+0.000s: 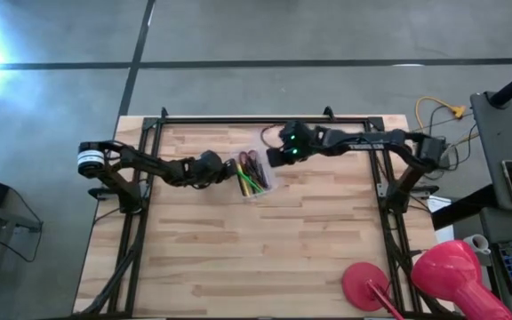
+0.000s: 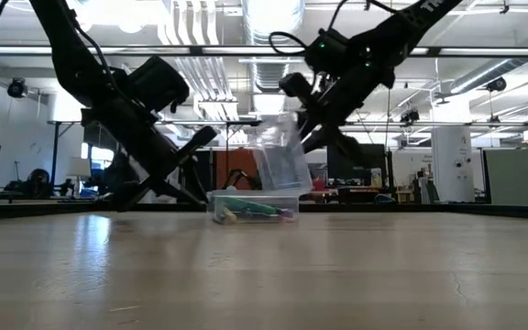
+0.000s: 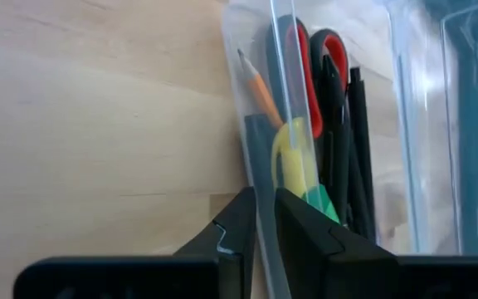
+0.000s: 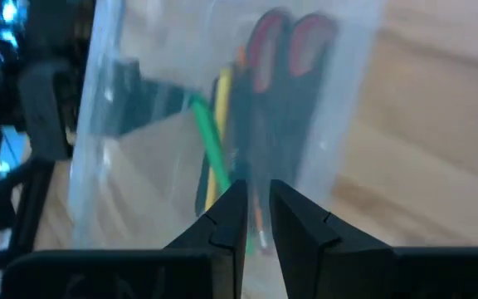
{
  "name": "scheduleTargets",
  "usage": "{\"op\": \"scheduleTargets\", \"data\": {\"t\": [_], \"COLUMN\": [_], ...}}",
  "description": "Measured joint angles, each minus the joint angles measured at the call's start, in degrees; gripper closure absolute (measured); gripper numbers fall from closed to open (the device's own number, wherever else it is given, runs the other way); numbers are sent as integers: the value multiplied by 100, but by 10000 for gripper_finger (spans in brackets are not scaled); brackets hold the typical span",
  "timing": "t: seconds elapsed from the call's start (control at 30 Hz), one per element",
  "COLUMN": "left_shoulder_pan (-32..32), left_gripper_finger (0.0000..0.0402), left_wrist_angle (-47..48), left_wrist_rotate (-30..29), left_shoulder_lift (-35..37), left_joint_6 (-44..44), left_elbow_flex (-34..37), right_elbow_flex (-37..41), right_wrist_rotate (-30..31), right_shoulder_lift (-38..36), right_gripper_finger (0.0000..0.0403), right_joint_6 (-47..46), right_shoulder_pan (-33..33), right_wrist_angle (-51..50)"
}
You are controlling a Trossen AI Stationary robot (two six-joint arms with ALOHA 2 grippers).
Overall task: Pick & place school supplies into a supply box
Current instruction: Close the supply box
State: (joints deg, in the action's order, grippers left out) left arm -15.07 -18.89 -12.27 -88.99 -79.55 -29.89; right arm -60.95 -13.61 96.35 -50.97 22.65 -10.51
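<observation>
Supplies held in the clear supply box (image 1: 254,174) at mid-table.

High view: the box is flanked by the left gripper (image 1: 223,168) and right gripper (image 1: 272,157).
Low view: its raised lid (image 2: 280,158) is seen.
Left wrist view: a box wall is pinched; scissors (image 3: 315,79) lie inside.
Right wrist view: the lid is clamped.

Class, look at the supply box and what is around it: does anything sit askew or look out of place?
Yes. The supply box lies flat, but its clear lid stands tilted up, pinched by the right gripper. The left gripper pinches the box's wall.
</observation>
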Motion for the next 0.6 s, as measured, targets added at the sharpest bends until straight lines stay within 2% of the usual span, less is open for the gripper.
{"op": "scheduleTargets", "data": {"t": [0.3, 0.6], "left_shoulder_pan": [41, 50], "left_gripper_finger": [368, 368], "left_wrist_angle": [-51, 46], "left_wrist_rotate": [2, -123], "left_shoulder_lift": [22, 540], "left_joint_6": [0, 4], "left_elbow_flex": [0, 407], "right_elbow_flex": [-798, -1084], "right_wrist_rotate": [0, -7], "right_shoulder_lift": [978, 1420], "right_gripper_finger": [355, 355], "right_joint_6": [-3, -27], "right_shoulder_pan": [-626, -717], "right_wrist_angle": [0, 35]}}
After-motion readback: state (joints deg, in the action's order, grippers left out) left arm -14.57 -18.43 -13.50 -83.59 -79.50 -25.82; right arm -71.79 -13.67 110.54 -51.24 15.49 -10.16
